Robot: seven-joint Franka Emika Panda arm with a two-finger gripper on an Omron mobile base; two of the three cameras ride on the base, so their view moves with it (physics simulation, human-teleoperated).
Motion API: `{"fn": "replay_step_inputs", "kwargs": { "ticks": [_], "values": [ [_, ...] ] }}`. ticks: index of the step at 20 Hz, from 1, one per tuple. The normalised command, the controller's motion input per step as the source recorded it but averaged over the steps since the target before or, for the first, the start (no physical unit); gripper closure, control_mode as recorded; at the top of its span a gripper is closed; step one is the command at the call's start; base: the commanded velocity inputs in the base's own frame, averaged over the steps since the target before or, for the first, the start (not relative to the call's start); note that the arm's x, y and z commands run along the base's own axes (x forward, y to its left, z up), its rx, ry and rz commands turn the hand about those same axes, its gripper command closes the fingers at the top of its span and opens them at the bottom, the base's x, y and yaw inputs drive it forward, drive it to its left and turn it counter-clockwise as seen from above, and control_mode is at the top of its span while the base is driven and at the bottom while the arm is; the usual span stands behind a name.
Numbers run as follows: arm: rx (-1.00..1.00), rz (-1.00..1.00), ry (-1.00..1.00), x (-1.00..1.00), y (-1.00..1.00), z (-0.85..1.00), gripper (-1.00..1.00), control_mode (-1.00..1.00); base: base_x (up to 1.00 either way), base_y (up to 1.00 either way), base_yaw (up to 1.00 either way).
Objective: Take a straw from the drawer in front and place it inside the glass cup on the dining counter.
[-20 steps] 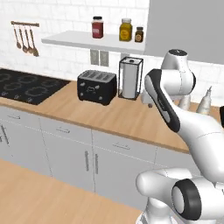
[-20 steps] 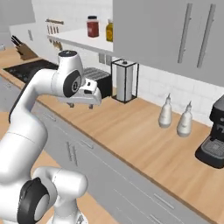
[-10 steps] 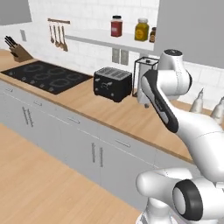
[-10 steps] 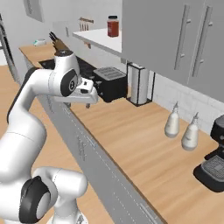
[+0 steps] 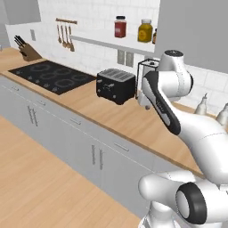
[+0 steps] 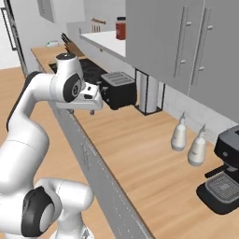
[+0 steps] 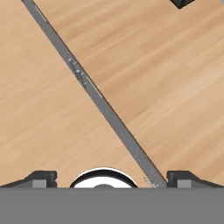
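My gripper [image 6: 87, 106] hangs over the front edge of the wall-side worktop [image 5: 129, 120], pointing down. In the hand view its two dark fingertips [image 7: 41, 177] stand far apart with nothing between them, so the gripper [image 7: 111, 179] is open. Below them run the wooden worktop, the floor and a thin grey line of cabinet fronts [image 7: 100, 100] between the two. A row of light grey drawer fronts [image 5: 118, 149] with slim bar handles sits under the worktop, all shut; I cannot tell which one is the drawer. The straw is hidden. The glass cup and the dining counter are out of view.
On the worktop stand a black toaster [image 5: 116, 84], a steel holder [image 6: 148, 93], two grey soap dispensers [image 6: 179, 135] and a coffee machine [image 6: 224, 184]. A black hob [image 5: 51, 75] and a knife block [image 5: 26, 52] lie to the left. Jars [image 5: 120, 26] stand on the shelf.
The whole picture has shifted in both base views, so the base has moved; the knife block has come into the left view. The gripper has stayed open.
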Motion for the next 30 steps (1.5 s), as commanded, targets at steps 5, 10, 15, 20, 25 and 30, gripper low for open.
{"fn": "replay_step_inputs", "kwargs": {
  "ticks": [5,10,15,20,25,30],
  "values": [
    [0.00,0.04,0.00,0.00,-0.07,0.00,-1.00,-1.00,0.00,-0.39,0.17],
    [0.00,0.21,0.00,-0.07,0.07,0.00,-1.00,-1.00,0.00,0.00,0.00],
    [-0.19,0.12,0.00,-0.04,0.90,-0.06,-1.00,-1.00,0.00,0.00,0.00],
    [-0.35,0.02,-0.03,0.00,0.88,-0.42,-1.00,-1.00,0.00,0.00,0.00],
    [-0.41,0.00,-0.06,0.12,0.61,-0.79,-1.00,-1.00,0.00,0.00,0.00],
    [-0.44,0.00,0.00,0.24,0.69,-0.99,-1.00,-1.00,0.00,0.00,0.00]
  ]
}}
